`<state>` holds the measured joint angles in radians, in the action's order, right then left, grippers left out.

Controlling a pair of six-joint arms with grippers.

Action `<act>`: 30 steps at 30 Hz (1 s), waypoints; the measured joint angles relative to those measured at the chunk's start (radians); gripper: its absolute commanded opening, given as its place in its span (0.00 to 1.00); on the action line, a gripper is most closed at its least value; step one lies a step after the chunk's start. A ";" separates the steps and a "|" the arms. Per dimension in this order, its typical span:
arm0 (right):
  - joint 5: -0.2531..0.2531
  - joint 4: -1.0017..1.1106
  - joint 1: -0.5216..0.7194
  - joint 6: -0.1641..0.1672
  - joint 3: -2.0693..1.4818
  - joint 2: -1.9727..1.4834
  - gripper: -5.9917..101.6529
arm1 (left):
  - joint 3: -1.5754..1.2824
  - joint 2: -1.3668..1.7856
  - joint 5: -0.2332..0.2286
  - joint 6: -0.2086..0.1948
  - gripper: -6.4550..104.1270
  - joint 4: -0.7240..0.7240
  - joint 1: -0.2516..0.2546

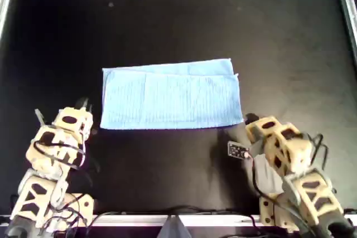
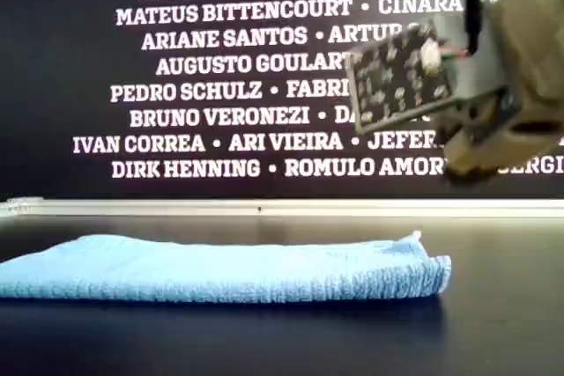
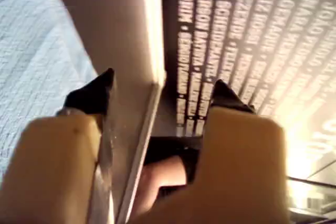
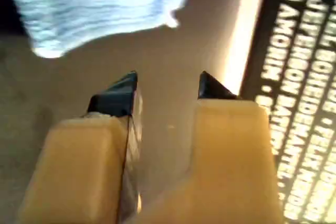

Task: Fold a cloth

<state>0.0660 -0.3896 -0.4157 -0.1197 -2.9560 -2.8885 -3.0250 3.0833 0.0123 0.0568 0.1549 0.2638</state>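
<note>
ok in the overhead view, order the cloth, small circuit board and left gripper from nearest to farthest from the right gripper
From the right gripper, overhead view:
1. cloth, its lower right corner alongside.
2. small circuit board, just below, by the arm.
3. left gripper, beyond the cloth's left edge.

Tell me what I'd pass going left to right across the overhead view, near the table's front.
Left gripper → cloth → right gripper.

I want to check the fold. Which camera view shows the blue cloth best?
The overhead view: the whole cloth shows, folded into a rectangle with one layer's edge offset. The exterior view shows it low, side-on. Each wrist view catches only one part of it, beyond open jaws.
</note>
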 measured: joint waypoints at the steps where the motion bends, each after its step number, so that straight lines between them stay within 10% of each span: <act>1: 0.000 0.000 -0.002 0.011 -0.008 -0.026 0.48 | 0.000 0.000 0.000 0.000 0.64 0.000 0.000; 5: 0.000 0.000 0.003 0.103 -0.014 -0.046 0.48 | 0.000 0.000 0.000 0.000 0.64 0.000 0.000; 9: -0.011 0.000 0.003 0.127 -0.003 0.086 0.48 | 0.000 0.000 0.000 0.000 0.64 0.000 0.000; 30: -0.012 0.000 0.002 0.021 0.472 0.911 0.64 | 0.000 -0.098 0.000 0.000 0.64 0.000 0.000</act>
<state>0.0537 -0.3896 -0.4142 -0.0982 -2.4835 -1.9773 -3.0250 2.9851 0.0123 0.0568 0.1549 0.2638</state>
